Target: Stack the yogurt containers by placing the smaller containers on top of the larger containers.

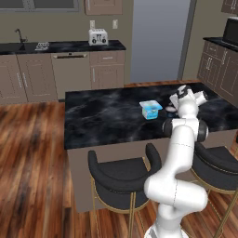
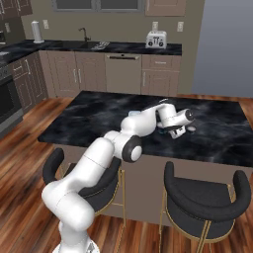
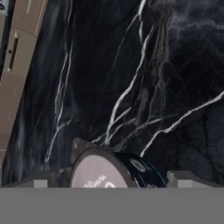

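Table (image 1: 102, 116): black marble island top with white veins, lying beneath the pincer.
Stools: two black-cushioned stools (image 1: 122, 179), behind and below the pincer at the table's near edge.
Light blue tub (image 1: 150, 109): squarish, white-rimmed, upright on the table just to the left of the pincer.
Pincer (image 3: 109, 183): released, jaws spread wide, hanging low over the table.
Small round cup (image 3: 114, 170): dark-sided with a pale lid (lettering too blurred to read), on the table between the two fingertips (image 3: 40, 183), not gripped.
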